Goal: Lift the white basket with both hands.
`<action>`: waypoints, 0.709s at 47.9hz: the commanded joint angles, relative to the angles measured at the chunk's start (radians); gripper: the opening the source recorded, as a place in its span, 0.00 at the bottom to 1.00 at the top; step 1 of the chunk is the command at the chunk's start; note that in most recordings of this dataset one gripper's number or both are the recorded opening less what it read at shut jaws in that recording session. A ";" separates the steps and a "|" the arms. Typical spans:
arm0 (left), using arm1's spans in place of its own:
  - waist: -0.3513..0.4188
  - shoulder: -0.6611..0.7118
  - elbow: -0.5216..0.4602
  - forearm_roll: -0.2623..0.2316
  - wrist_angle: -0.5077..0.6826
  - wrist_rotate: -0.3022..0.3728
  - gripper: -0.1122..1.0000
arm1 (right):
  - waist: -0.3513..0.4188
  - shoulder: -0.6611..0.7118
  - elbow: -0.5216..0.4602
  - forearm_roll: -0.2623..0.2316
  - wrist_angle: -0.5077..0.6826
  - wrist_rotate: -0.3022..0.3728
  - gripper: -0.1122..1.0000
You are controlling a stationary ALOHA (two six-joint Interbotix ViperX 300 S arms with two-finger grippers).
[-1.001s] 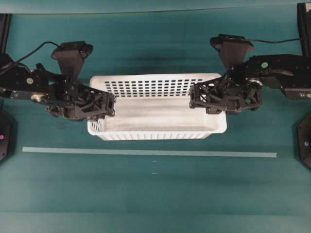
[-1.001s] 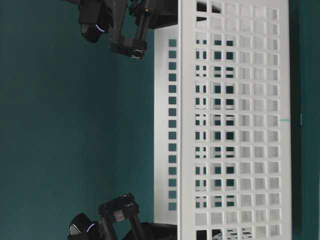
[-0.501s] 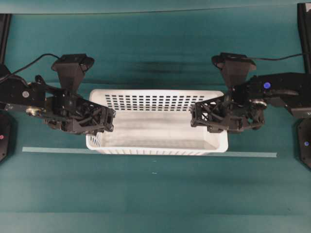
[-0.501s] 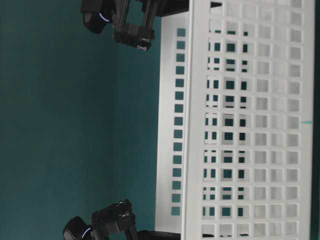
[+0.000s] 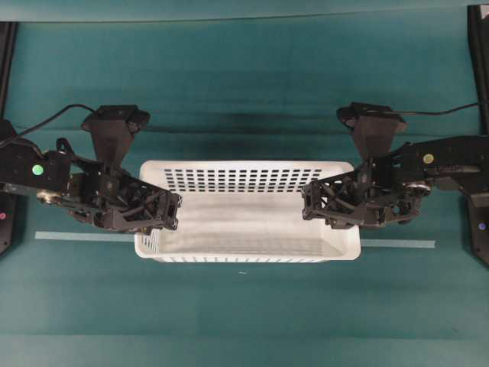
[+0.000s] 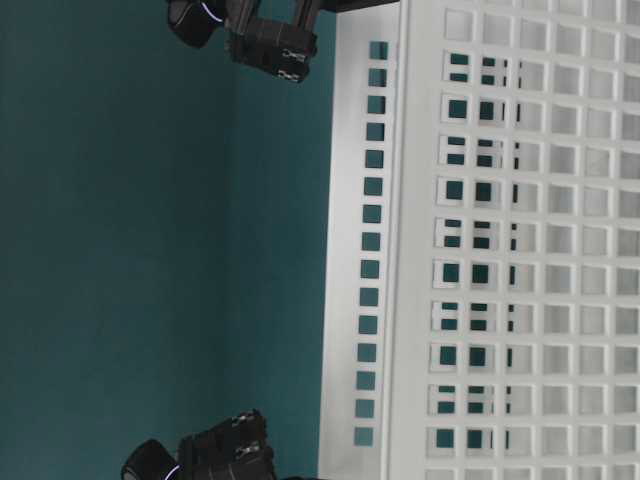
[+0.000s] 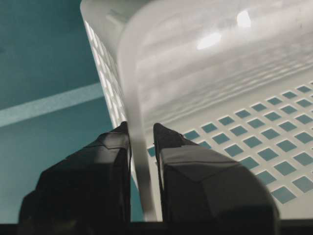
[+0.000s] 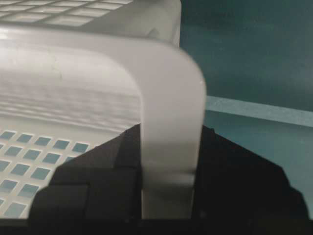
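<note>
The white basket [image 5: 244, 180] hangs level between both hands, its perforated walls and bare floor in the overhead view. My left gripper [image 5: 166, 212] is shut on the rim of its left short end, and my right gripper [image 5: 315, 205] is shut on the right end. In the left wrist view the two black fingers [image 7: 110, 161] pinch the basket's thin wall [image 7: 142, 122]. In the right wrist view the broad rim [image 8: 171, 107] runs down between the dark jaws of the gripper [image 8: 168, 156]. The basket's holed side [image 6: 520, 250] fills the table-level view.
A pale tape strip [image 5: 84, 236] crosses the teal table and passes under the basket, showing again on the right [image 5: 397, 244]. Black frame posts [image 5: 477, 38] stand at the far corners. Each arm's wrist camera housing [image 5: 114, 126] juts out behind the basket.
Both grippers and the basket have moved together toward the near edge. The basket looks larger and now covers the middle of the tape strip.
</note>
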 commanded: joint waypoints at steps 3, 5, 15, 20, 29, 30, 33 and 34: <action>-0.026 -0.014 -0.017 0.006 -0.003 -0.009 0.17 | 0.029 0.006 0.002 -0.008 0.000 -0.009 0.25; -0.032 -0.012 -0.015 0.006 -0.003 -0.020 0.17 | 0.032 0.008 0.000 -0.008 0.000 -0.009 0.25; -0.046 -0.006 -0.011 0.006 -0.003 -0.032 0.17 | 0.052 0.015 -0.003 -0.008 0.000 0.014 0.25; -0.046 -0.003 -0.009 0.006 -0.003 -0.032 0.17 | 0.061 0.020 -0.002 -0.008 -0.003 0.020 0.25; -0.048 0.008 -0.008 0.006 -0.003 -0.032 0.17 | 0.067 0.028 0.002 -0.008 -0.018 0.020 0.25; -0.048 0.008 -0.008 0.006 -0.005 -0.032 0.17 | 0.067 0.029 0.002 -0.008 -0.020 0.020 0.25; -0.048 0.012 -0.008 0.006 -0.005 -0.032 0.17 | 0.067 0.031 0.002 -0.008 -0.025 0.020 0.25; -0.048 0.014 -0.009 0.008 -0.005 -0.032 0.17 | 0.067 0.031 0.002 -0.008 -0.026 0.020 0.25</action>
